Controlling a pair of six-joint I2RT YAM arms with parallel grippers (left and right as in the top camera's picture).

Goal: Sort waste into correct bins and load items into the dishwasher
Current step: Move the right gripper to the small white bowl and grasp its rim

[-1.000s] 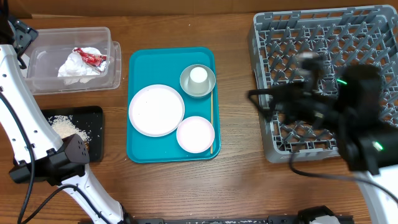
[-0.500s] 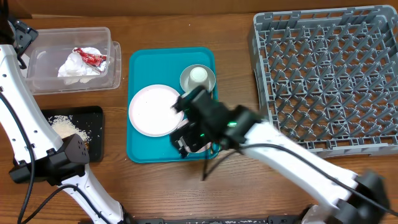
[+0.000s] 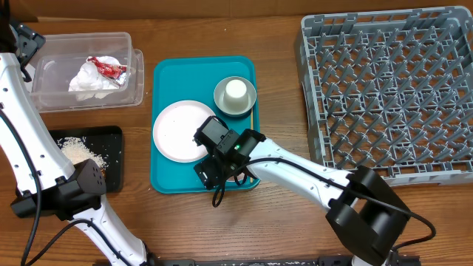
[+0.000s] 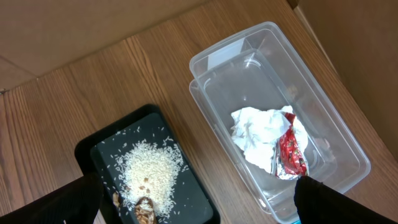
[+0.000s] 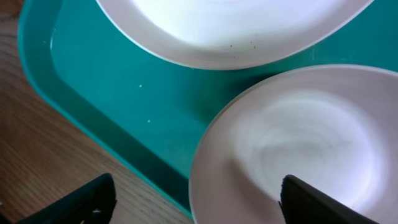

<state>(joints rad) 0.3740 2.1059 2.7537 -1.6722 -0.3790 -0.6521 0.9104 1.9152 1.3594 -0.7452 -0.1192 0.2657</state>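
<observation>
- Right claw (image 5: 205, 200) gapes wide, holding nothing, over the left rim of the white bowl (image 5: 298, 149). The plate (image 5: 236, 25) edges close above, and bare wooden table (image 5: 112, 93) lies lower left.
- Left claw (image 4: 199, 208) is spread wide and empty above the clear tub (image 4: 214, 115) and black tray (image 4: 99, 149).
- Only the overhead view shows the dish rack (image 3: 392, 89), upper right; there the right arm (image 3: 295, 166) hides the bowl.

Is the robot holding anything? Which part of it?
Nothing yet. The right gripper is open, straddling the rim of the white bowl; the left gripper is open and empty.
</observation>
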